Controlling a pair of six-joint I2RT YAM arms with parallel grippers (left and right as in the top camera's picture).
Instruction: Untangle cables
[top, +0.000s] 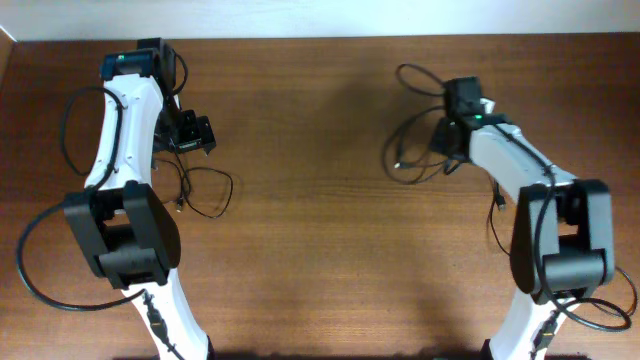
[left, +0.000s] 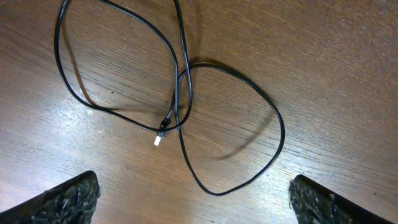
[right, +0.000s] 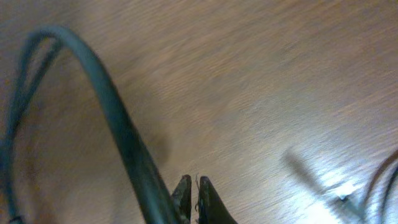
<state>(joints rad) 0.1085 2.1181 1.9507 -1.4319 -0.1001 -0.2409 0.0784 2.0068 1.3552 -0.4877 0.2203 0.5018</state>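
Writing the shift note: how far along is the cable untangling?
Done: left cable and right cable are apart. In hand: right gripper, jaws shut, beside the right cable, grip unclear. To do: left cable crosses itself under the open left gripper.

- The left arm (top: 122, 135) stretches toward the far left, and the left gripper (top: 192, 132) faces down with its jaws spread wide.
- The right arm (top: 512, 162) reaches far right — the right gripper (right: 191, 200) has its fingers pressed together.

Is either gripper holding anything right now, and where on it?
The right gripper seems to pinch a cable along its bare cord. The left gripper holds nothing.
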